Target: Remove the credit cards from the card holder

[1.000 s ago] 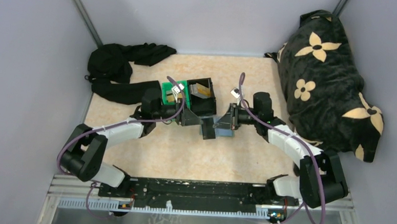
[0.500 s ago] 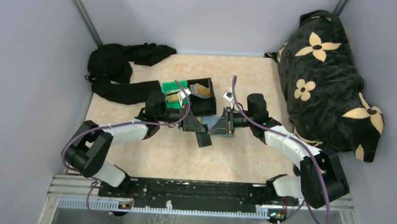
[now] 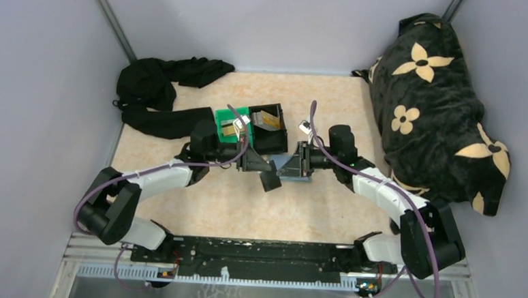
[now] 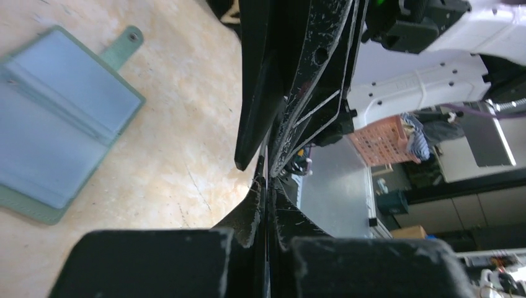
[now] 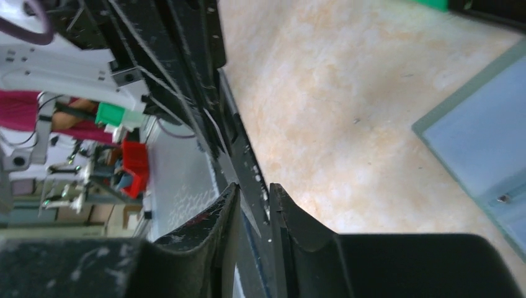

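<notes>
Left pincer (image 4: 267, 189) is fully closed, clamping a credit card (image 3: 270, 181): an edge-on sliver between the fingers (image 4: 245, 217) in the left wrist view, a dark tilted slab hanging under the tips from above. Right pincer (image 5: 253, 189) sits nose to nose with it, jaws a narrow gap apart; can't tell if it touches the card. Both are held above the worktop (image 3: 211, 201), about mid-centre. Card holder (image 4: 56, 118) lies flat and opened out on the worktop, grey-blue panels up, greenish edging, snap tab (image 4: 132, 37) sticking out from the middle of one edge. From above it sits under and just beside the right pincer, mostly hidden by it. Just behind is the black bin (image 3: 275, 141) with a tan-gold card (image 3: 268, 118) leaning inside. The green bin (image 3: 223, 114) is right beside it on the left, with another tan piece in it, partly covered by the left wrist. Back left there is a black cloth (image 3: 158, 89) in a heap. Along the right edge lies a black cushion (image 3: 440, 124) with a cream flower print.
</notes>
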